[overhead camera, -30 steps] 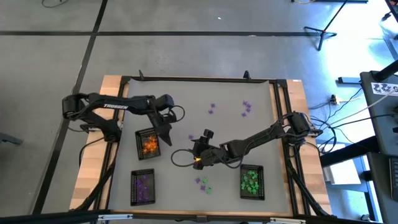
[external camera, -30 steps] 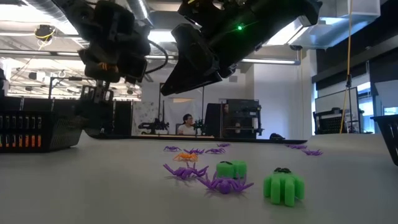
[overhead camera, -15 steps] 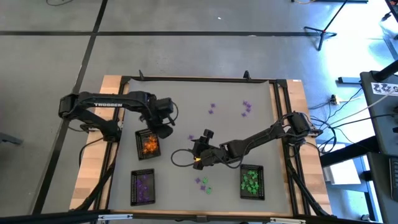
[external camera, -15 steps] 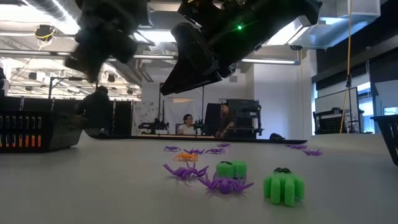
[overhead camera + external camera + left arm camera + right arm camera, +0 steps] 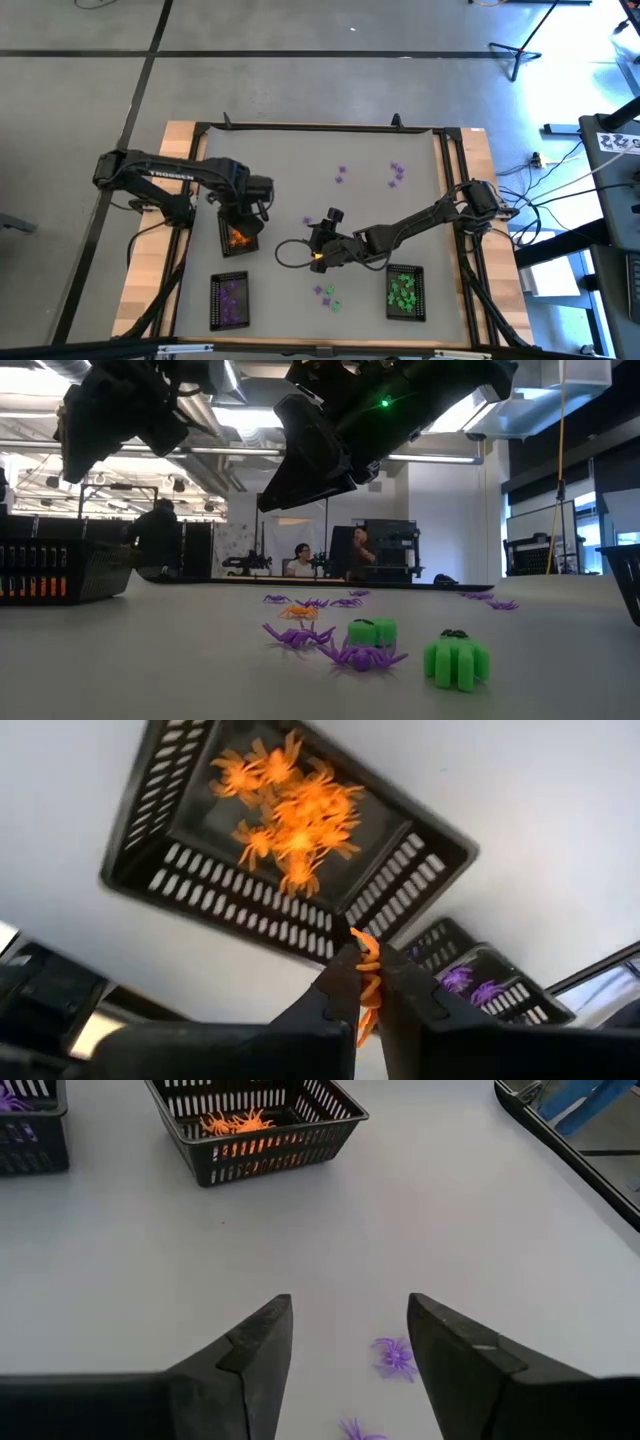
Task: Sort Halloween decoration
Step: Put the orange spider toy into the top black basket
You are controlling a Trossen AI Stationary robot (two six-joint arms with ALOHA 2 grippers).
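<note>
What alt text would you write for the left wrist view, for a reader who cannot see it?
The left gripper is shut on an orange spider trinket, hanging over a black mesh tray that holds a pile of orange spiders. Beyond it, a second black tray holds purple spiders, both on a pale grey table.

On the pale grey tabletop (image 5: 300,160), three black rectangular mesh trays each carry one colour: orange plastic spiders (image 5: 290,805) in the tray at nine o'clock (image 5: 238,232), purple trinkets (image 5: 231,296) in the tray at seven o'clock (image 5: 229,301), and green trinkets (image 5: 403,290) in the tray at five o'clock (image 5: 404,293). Loose purple spiders (image 5: 397,172) dot the grey toward one o'clock, and a purple-and-green cluster (image 5: 327,294) lies at six o'clock. Both arms are black; the left gripper (image 5: 366,982) pinches an orange spider (image 5: 368,982).
</note>
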